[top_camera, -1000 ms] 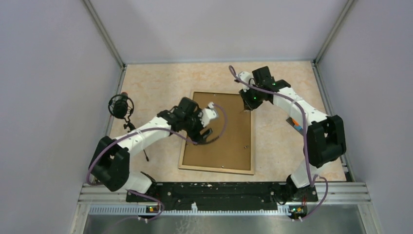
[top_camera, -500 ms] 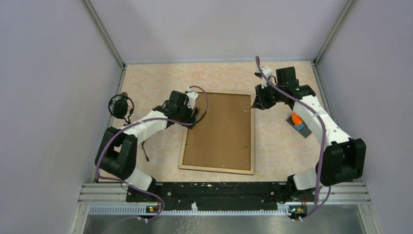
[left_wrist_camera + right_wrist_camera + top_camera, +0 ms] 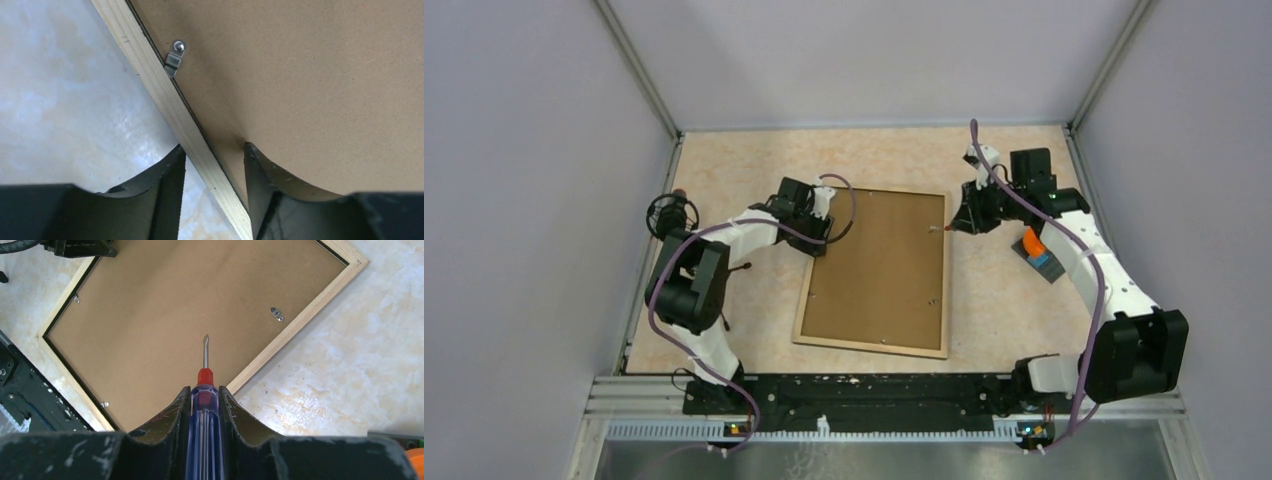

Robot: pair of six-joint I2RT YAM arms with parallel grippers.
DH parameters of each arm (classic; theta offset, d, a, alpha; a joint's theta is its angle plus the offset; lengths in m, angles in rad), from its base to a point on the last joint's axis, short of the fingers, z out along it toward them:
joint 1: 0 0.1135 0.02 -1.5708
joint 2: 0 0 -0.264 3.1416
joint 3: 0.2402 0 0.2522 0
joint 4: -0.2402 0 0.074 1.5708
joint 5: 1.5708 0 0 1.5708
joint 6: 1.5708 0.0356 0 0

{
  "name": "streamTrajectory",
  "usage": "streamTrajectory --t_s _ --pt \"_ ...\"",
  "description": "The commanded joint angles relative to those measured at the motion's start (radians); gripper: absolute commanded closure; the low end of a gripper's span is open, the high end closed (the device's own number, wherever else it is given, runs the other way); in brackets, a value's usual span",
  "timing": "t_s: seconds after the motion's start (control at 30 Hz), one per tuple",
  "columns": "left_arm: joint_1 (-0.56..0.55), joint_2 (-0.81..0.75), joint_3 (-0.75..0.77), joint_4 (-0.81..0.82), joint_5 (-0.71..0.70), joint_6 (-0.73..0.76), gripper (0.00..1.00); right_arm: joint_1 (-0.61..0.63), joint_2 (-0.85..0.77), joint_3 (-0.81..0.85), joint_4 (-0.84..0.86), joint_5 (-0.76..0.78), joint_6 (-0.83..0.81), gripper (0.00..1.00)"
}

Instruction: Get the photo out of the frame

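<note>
The frame (image 3: 874,270) lies face down on the table, its brown board back up inside a pale wood rim. The photo is hidden under the board. My left gripper (image 3: 814,232) is at the frame's upper left edge. In the left wrist view its fingers (image 3: 214,147) are open and straddle the wood rim (image 3: 165,100), one over the table and one on the board. My right gripper (image 3: 972,213) is shut on a blue-handled screwdriver (image 3: 202,440), with its tip (image 3: 205,340) over the board near the frame's right edge.
Small metal clips hold the board (image 3: 173,59) (image 3: 276,314) (image 3: 76,299). A black microphone on a stand (image 3: 671,213) is left of the frame. An orange and blue object (image 3: 1036,250) lies to the right. The black base rail (image 3: 864,395) runs along the near edge.
My left gripper moved from over the board's left part to the frame's upper left edge. My right gripper moved right with the screwdriver. The frame turned slightly.
</note>
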Motion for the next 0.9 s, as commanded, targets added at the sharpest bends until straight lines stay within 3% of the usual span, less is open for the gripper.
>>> streamTrajectory --t_s 0.0,0.17,0.3,0.5,0.6,0.67,0.77,0.87 --pt "-0.006 0.096 0.050 -0.046 0.137 0.109 0.55 -0.030 -0.026 0.008 0.024 0.011 0.012 1.00" --pt "-0.007 0.185 0.167 -0.109 0.164 0.239 0.65 -0.036 -0.061 -0.010 0.053 0.131 0.047 1.00" --pt "-0.007 0.271 0.318 -0.182 0.140 0.373 0.66 -0.043 -0.079 -0.014 0.028 0.066 0.017 1.00" --pt "0.007 0.489 0.676 -0.327 0.090 0.504 0.66 -0.047 -0.125 -0.022 0.041 -0.016 0.007 1.00" --pt "0.012 0.558 0.890 -0.401 0.065 0.467 0.54 -0.053 -0.121 -0.009 0.028 -0.007 0.011 1.00" --pt "0.012 0.531 0.931 -0.424 0.122 0.433 0.43 -0.064 -0.120 -0.003 0.019 0.002 0.015 1.00" --pt "-0.001 0.386 0.828 -0.340 0.208 0.358 0.33 -0.093 -0.122 -0.003 0.025 -0.002 0.039 1.00" --pt "-0.076 0.211 0.644 -0.181 0.194 0.289 0.14 -0.129 -0.102 0.006 0.029 -0.059 0.055 1.00"
